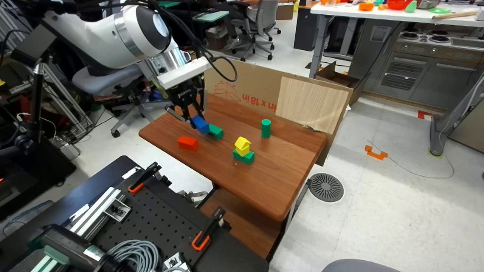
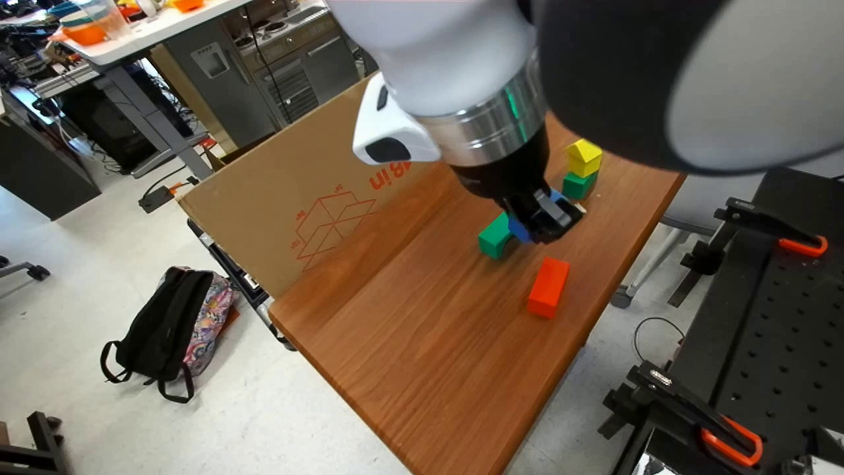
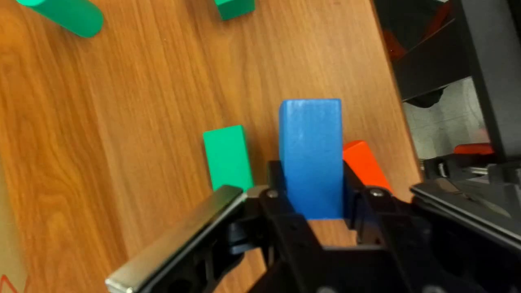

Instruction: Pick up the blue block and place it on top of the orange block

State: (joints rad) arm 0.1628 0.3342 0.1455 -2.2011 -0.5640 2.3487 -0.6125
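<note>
Tool [image 3: 313, 175] pinches blue block [image 3: 312, 138] by opposite sides, up off the counter [image 1: 261, 181], likely to keep its underside free for stacking. Orange block [image 2: 548, 287] lies flat, top bare, presumably as base.

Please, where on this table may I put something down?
In an exterior view, tabletop is bare from the yellow-topped stack to the near corner; likewise from the orange block to the opposite end. Crowded: around the gripper, blue block and green arch.
</note>
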